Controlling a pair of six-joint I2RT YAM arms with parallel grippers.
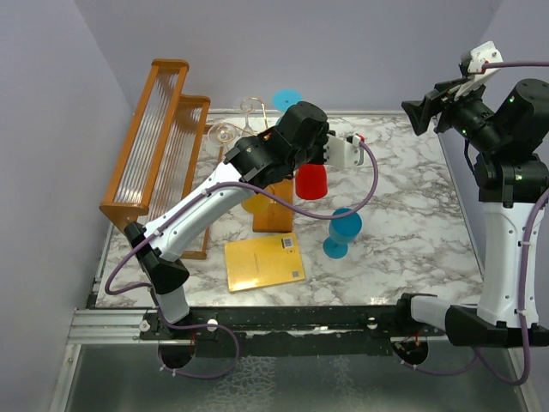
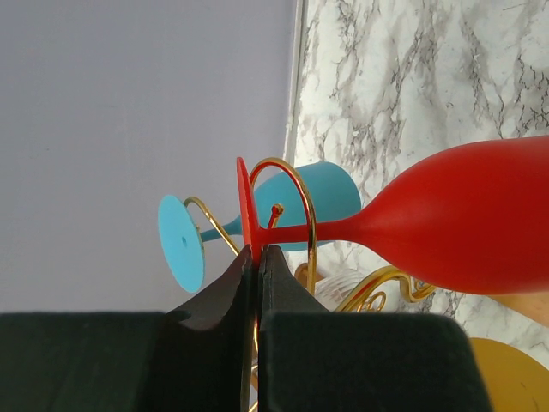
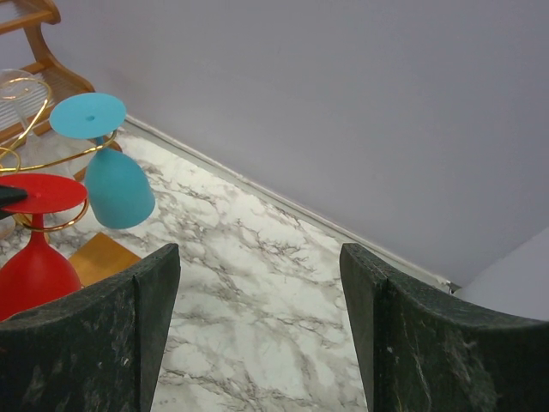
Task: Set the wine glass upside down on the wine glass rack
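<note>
The red wine glass (image 2: 480,219) hangs upside down at the wine glass rack (image 1: 274,216), toward the far middle of the marble bench (image 1: 412,215). Its flat foot is on top and its bowl points down. In the left wrist view its stem passes through a curved gold wire loop (image 2: 302,193) of the rack. In the right wrist view the foot lies just above a gold ring, with the bowl below it.

The left pincer (image 2: 257,251) is clamped on the rim of the red foot, its two dark fingers pressed together with only the thin red edge between them. The left arm reaches from the near left across the bench to the rack.

The right pincer (image 3: 257,257) is held high at the far right, well apart from the rack. Its fingers are spread wide with nothing between them.

A blue wine glass (image 3: 116,184) also hangs foot-up on the rack, just beyond the red one. A clear glass (image 3: 17,94) hangs on the rack's left side. An orange glass (image 1: 257,203) shows beside the rack's wooden base, partly hidden under the left arm.

A second blue wine glass (image 1: 345,227) sits on the bench to the near right of the rack. A flat yellow box (image 1: 264,262) lies just nearer than the base. A large wooden two-tier frame (image 1: 159,129) with clear rods runs along the left edge of the bench.
</note>
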